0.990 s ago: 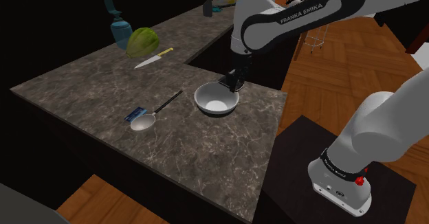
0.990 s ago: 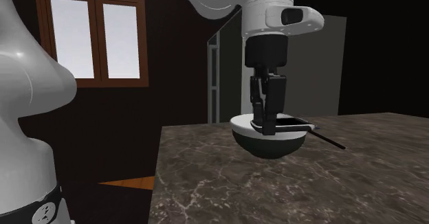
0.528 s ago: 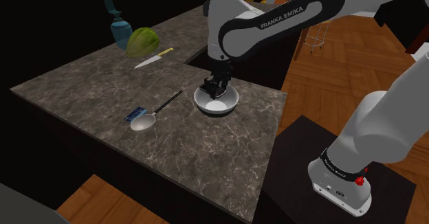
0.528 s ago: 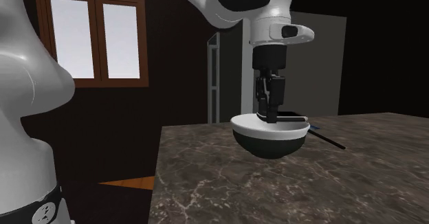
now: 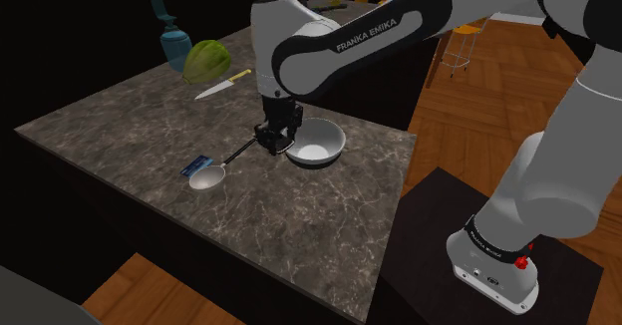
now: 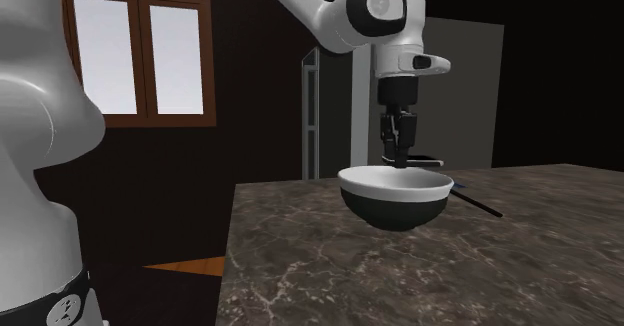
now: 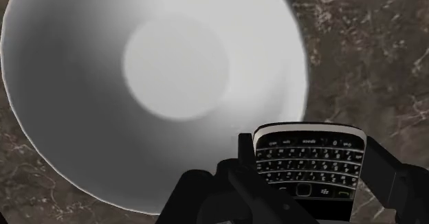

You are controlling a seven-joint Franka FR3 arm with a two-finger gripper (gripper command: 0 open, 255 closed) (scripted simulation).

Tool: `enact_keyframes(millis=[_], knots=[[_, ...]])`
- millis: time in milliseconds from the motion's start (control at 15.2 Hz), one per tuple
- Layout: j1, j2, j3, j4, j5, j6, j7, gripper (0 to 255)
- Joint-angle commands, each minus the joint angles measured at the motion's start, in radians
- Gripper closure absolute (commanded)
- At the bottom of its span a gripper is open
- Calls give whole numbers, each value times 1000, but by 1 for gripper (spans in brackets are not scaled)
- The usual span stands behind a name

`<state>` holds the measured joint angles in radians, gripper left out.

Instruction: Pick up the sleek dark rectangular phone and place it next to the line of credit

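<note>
Shoulder view: the white arm (image 5: 349, 39) rises from the stand (image 5: 439, 223) at the lower right and bends over the marble counter (image 5: 299, 208), its lettered forearm slanting down to the left. The wrist points straight down. The gripper (image 5: 276, 139) hangs just left of the white bowl (image 5: 319, 144), over the dark handle of a spoon (image 5: 209, 176). In the wrist view its fingers (image 7: 388, 174) clasp the black keypad phone (image 7: 309, 168), which is above the counter beside the bowl's rim. A small blue card (image 5: 196, 164) lies farther left, just beside the spoon's head.
</note>
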<state>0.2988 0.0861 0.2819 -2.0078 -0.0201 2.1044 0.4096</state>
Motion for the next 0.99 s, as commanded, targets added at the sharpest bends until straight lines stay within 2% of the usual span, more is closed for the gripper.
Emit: enact_keyframes(millis=[0,594,924], knots=[[24,57,16,77,-21,-22,48,255],[157,342,44,470,-119,-147,217,255],[158,360,40,429,-127,-88,222,255]])
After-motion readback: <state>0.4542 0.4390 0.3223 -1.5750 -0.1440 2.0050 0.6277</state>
